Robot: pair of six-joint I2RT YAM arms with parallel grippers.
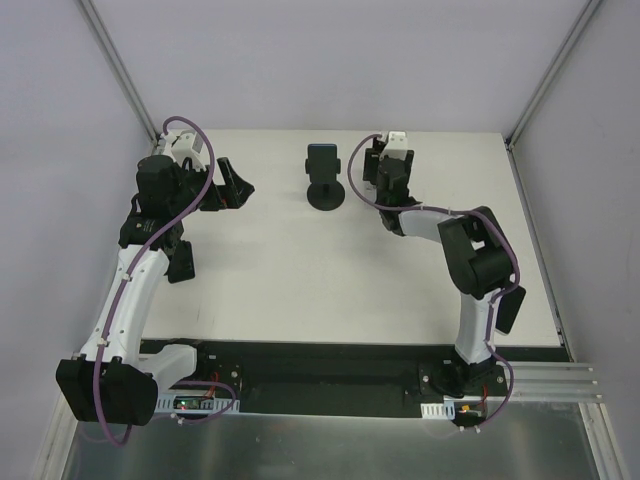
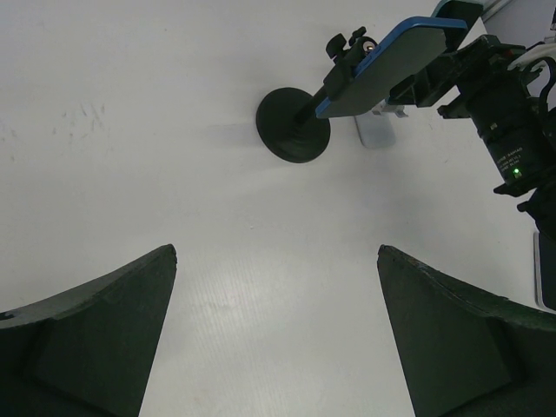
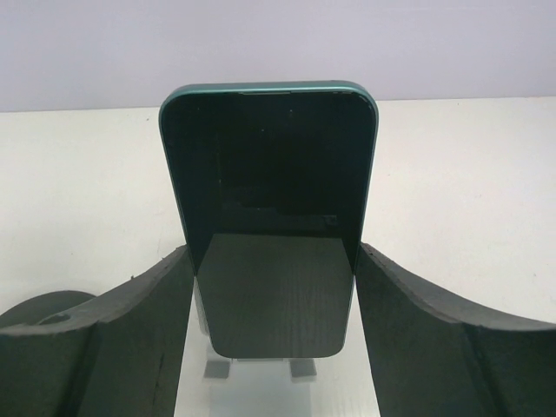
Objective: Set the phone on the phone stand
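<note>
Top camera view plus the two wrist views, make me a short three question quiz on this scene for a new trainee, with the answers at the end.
1. True or false: the left hand is holding the phone.
2. Multiple choice: the base of the stand is A) square, B) round, C) three-legged.
3. Fill in: in the right wrist view, the phone sits between the right hand's two ____.

Key: 1 false, since the left hand is open and apart from the phone; 2 B; 3 fingers.
</note>
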